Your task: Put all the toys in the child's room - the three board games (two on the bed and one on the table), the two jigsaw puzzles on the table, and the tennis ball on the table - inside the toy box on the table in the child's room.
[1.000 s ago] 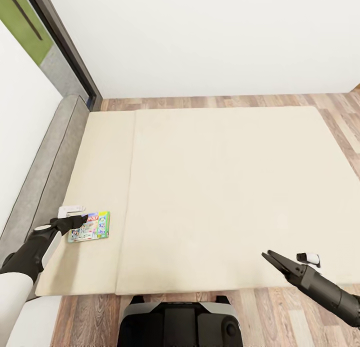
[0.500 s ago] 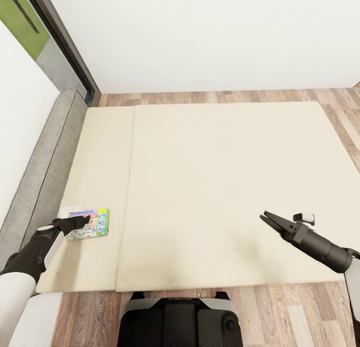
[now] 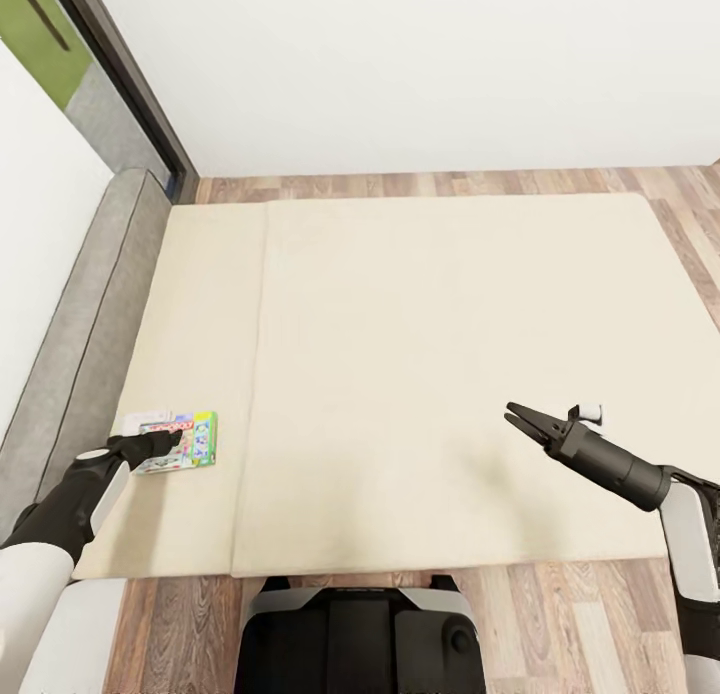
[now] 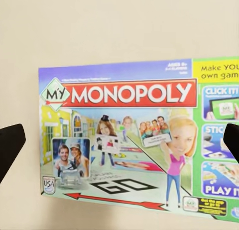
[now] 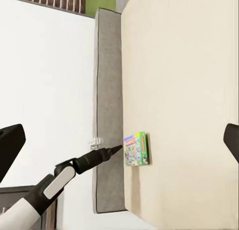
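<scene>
A single board game lies flat on the cream bed, face up, near the bed's left edge beside the grey headboard. Its lid is a bright print — a red banner reading "MY MONOPOLY", cartoon and photo figures over a game board with a "GO" square, and a green strip down one side. The box is closed and looks undamaged.

A: Board game position?
B: On the bed, 8 o'clock corner, just beside the headboard. Left gripper directly over it.
A: Right gripper?
B: Above the bed at 4 o'clock, well apart from the game.
</scene>
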